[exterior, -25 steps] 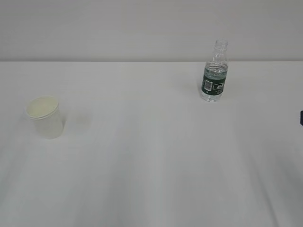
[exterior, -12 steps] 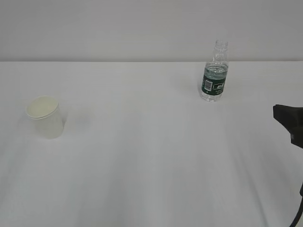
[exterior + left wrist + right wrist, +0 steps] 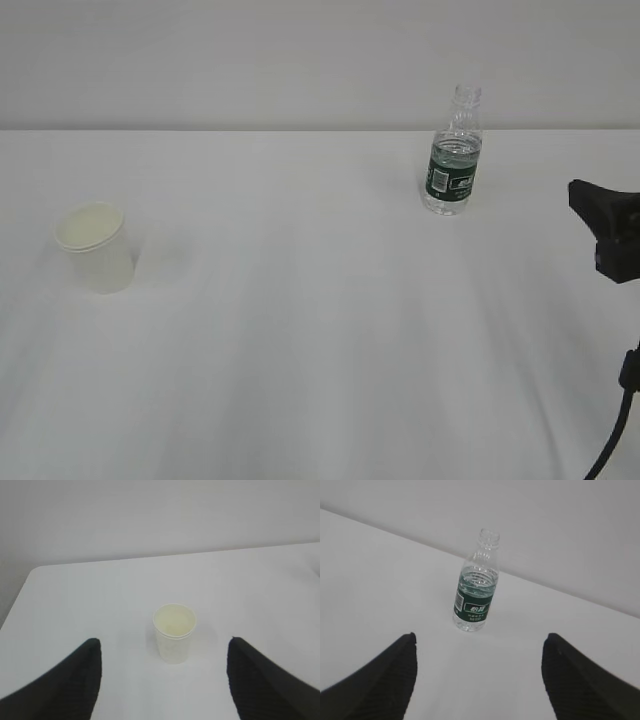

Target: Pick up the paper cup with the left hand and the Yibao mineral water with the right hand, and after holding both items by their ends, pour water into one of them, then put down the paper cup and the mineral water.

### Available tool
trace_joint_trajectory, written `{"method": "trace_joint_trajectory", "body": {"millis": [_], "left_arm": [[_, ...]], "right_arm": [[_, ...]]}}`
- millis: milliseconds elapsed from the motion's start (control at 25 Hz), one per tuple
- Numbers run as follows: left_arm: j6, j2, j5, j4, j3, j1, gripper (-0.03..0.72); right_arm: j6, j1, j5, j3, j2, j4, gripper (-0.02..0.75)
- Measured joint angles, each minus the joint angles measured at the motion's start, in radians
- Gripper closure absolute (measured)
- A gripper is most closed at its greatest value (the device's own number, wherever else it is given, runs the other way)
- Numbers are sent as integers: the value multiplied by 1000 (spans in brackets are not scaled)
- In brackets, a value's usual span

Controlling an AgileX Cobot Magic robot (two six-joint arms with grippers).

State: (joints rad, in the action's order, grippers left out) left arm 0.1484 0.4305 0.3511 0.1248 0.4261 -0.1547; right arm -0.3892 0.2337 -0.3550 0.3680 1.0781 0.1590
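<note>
The paper cup (image 3: 95, 246) stands upright on the left of the white table, its cream inside showing. In the left wrist view the paper cup (image 3: 174, 633) is ahead of my left gripper (image 3: 163, 641), whose black fingers are wide open and apart from it. The Yibao mineral water (image 3: 452, 160), uncapped with a green label, stands upright at the back right. In the right wrist view the bottle (image 3: 472, 597) is ahead of my open right gripper (image 3: 480, 636), untouched. The right gripper (image 3: 598, 215) shows at the right edge of the exterior view. The left arm is outside that view.
The white table (image 3: 320, 330) runs to a pale wall behind. A black cable (image 3: 618, 430) hangs from the right arm at the lower right edge. The table's left corner (image 3: 35, 572) shows in the left wrist view.
My right gripper has come in from the right edge and moved left and up, nearer the bottle. The cup and the bottle have not moved.
</note>
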Motion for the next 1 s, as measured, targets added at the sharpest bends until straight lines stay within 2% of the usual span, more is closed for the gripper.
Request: {"method": "trace_joint_trajectory", "body": {"millis": [200,600,1000], "left_arm": [[0,0,0,0,0,0,134],[0,0,2,0,0,0,134],[0,0,6,0,0,0,136]], "right_arm": [[109,0,-150,-34,45,-88,150],[207,0,-364,-108,89,-100,150],[348,0,-411,-178,91,-100,150]]}}
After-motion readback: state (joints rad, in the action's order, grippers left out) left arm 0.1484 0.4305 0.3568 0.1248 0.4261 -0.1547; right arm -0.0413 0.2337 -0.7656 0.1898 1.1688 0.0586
